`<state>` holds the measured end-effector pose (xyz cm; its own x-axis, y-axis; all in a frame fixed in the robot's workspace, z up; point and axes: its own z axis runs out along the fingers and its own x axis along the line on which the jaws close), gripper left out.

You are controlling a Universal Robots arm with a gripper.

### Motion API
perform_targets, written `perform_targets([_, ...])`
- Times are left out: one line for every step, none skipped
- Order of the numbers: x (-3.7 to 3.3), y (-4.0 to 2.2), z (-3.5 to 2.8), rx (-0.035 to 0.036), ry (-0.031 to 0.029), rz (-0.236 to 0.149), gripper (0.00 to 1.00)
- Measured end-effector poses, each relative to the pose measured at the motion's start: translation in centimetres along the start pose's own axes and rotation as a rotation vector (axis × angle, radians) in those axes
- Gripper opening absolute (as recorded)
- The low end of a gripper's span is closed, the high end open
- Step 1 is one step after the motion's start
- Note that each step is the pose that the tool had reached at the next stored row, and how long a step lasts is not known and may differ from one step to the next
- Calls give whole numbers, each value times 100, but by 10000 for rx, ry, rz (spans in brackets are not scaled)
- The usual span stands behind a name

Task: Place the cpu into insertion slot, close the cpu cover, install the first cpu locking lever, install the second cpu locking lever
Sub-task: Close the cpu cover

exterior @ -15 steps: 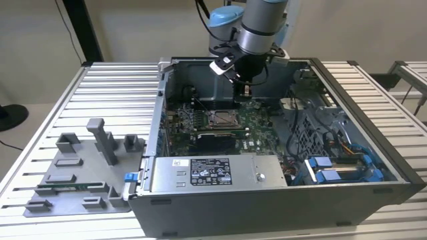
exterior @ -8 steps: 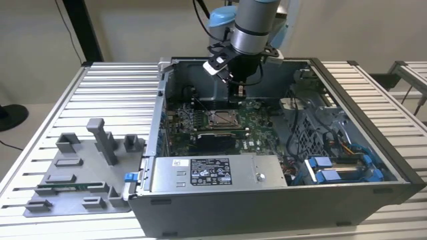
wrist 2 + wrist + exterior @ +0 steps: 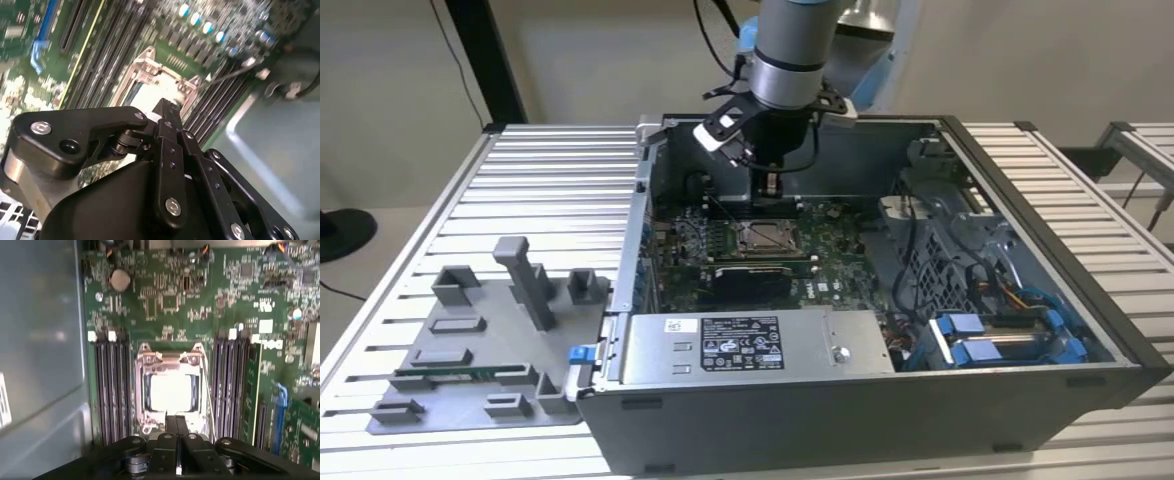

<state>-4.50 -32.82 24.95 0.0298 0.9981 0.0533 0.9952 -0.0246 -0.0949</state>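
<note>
Cpu [image 3: 170, 392] in insertion slot [image 3: 139, 396], case [image 3: 854, 405] on slatted table [image 3: 547, 180], pale walls [image 3: 587, 60]

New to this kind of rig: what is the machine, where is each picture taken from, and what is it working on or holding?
This is a single robot arm reaching down into an open computer case that stands on a slatted metal table. The exterior view comes from a camera off the arm. Both wrist views come from cameras riding on the arm, looking past its gripper at the green circuit board. On that board sits the insertion slot, with the bright top of the cpu showing through the window of the cpu cover lying over it. The gripper hangs just above the slot, shut, with nothing visibly held. A grey fixture plate lies beside the case.
</note>
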Motion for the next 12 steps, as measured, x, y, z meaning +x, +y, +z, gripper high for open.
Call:
perform_targets([-1,-45,4,-20,10,-2,0])
perform_targets([-3,-91,8,-40,20,-4,0])
perform_targets([-4,-137,13,-61,33,-7,0])
perform_targets([-5,-182,17,-77,45,-8,0])
perform_targets([-6,-225,21,-90,56,-11,0])
perform_targets([-6,-270,25,-102,65,-11,0])
perform_targets([-5,-316,30,-110,69,-12,0])
perform_targets([-4,-363,34,-117,73,-13,0])
perform_targets([-3,-404,38,-124,80,-14,0])
perform_targets([-3,-439,41,-127,97,-14,0])
perform_targets([-3,-473,40,-128,129,-14,0])
perform_targets([-3,-505,36,-127,186,-13,0])
